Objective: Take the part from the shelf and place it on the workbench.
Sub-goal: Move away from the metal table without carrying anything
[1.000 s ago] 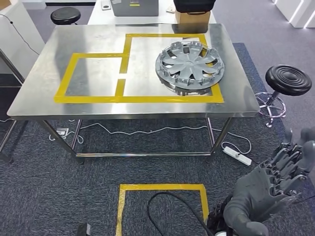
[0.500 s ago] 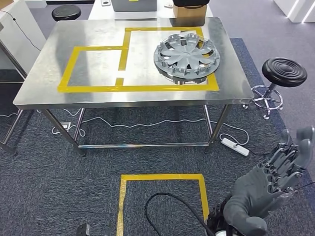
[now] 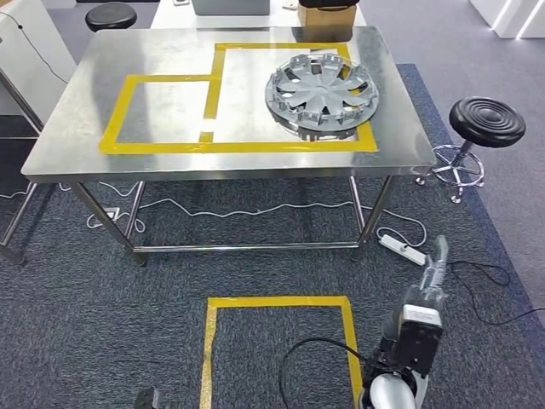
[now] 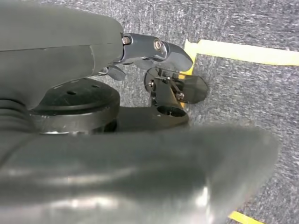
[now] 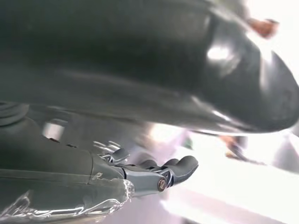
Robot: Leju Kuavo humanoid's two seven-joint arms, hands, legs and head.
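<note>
The part is a grey wheel cover lying flat on the steel workbench, inside the right-hand yellow-taped rectangle, with nothing touching it. My right hand hangs low at the right, well short of the bench and over the carpet, seen edge-on with its fingers stretched out and nothing in them. The right wrist view shows the same hand empty, fingers extended. In the left wrist view my left hand hangs over the carpet, fingers straight, holding nothing.
A black stool stands right of the bench and another at the far left. A power strip and cables lie under the bench. A yellow tape square marks the floor in front. A cardboard box sits behind the bench.
The whole picture has slid as the camera moved. My right hand has turned from a spread, palm-on pose to edge-on and has drawn in toward my body. The wheel cover lies as before.
</note>
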